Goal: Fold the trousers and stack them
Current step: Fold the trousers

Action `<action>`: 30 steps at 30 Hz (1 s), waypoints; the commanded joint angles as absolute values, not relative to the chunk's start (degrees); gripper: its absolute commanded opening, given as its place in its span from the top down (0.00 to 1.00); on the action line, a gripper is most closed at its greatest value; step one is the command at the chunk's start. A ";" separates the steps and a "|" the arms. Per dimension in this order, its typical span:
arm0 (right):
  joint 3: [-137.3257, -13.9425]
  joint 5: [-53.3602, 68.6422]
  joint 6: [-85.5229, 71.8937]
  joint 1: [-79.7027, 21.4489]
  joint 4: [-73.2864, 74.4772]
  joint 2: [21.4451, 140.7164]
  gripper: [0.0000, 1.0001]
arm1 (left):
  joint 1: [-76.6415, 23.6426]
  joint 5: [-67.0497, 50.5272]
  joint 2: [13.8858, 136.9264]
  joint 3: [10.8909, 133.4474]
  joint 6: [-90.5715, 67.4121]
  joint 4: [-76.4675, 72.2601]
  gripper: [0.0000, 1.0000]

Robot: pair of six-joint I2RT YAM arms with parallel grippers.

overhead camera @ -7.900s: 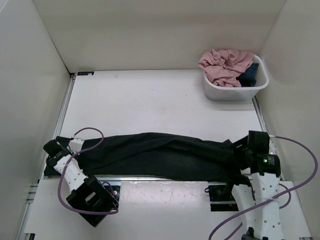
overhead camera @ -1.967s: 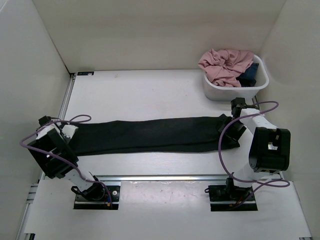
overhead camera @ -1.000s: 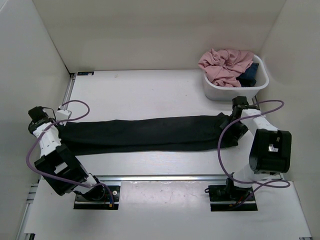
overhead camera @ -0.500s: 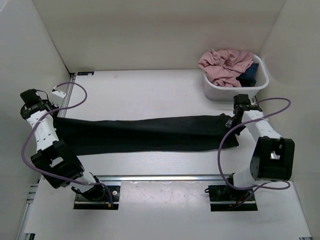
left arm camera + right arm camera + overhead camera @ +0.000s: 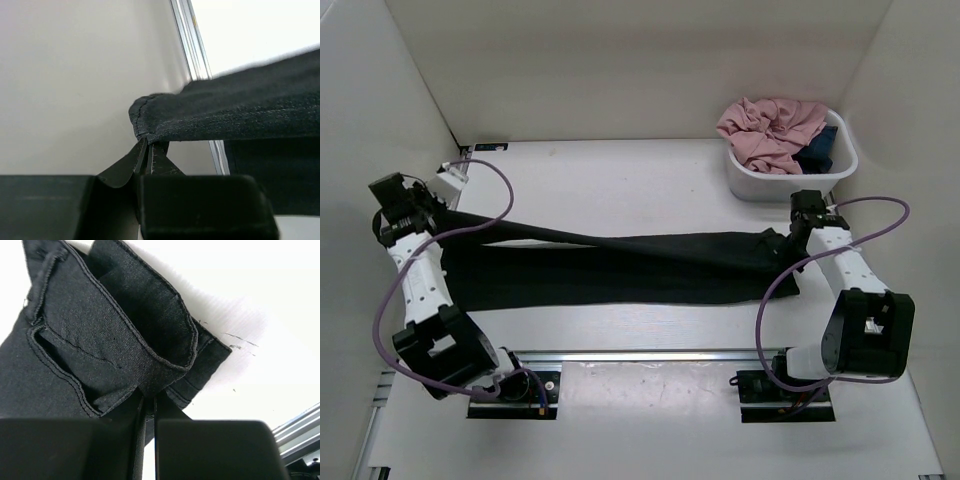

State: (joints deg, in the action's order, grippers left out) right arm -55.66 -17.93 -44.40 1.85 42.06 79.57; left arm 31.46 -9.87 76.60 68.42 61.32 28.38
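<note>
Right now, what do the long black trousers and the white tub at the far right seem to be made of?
The long black trousers look like soft, matte woven cloth: they drape and sag where lifted, and the wrist views show fine grain and stitched hems. The white tub is probably rigid, smooth plastic, judging by its even wall and faint sheen.

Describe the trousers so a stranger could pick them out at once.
On the white table, look across the middle. The trousers are the long black cloth stretched side to side, its ends pinched by the left gripper and right gripper. Unlike the pink garment and dark blue garment, they lie outside the tub.
</note>
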 commanded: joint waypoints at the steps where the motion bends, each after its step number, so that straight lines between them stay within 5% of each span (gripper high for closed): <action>1: -54.05 -23.12 -43.77 2.81 43.07 77.26 1.00 | 32.17 -3.70 70.85 62.16 67.04 23.47 0.86; 7: -51.15 -23.12 -43.15 2.81 43.07 75.85 1.00 | 40.33 0.53 64.69 43.72 75.23 23.47 0.86; 16: -46.41 -20.65 -42.63 3.95 43.07 75.85 1.00 | 46.32 1.05 67.49 31.38 77.26 23.47 0.80; 18: -45.88 -19.60 -42.02 4.56 43.07 75.85 0.76 | 46.32 0.44 68.03 31.38 75.16 23.47 0.74; 20: -45.88 -17.59 -42.01 4.57 43.07 75.15 0.38 | 46.32 -0.26 68.55 31.90 74.62 23.47 0.70; 21: -45.88 -16.80 -41.32 4.57 43.07 74.45 0.30 | 46.32 -0.26 68.55 31.90 74.62 23.47 0.68; 30: -45.98 -13.63 -45.52 5.09 45.37 62.67 0.09 | 46.32 0.26 69.08 30.76 72.17 23.47 0.55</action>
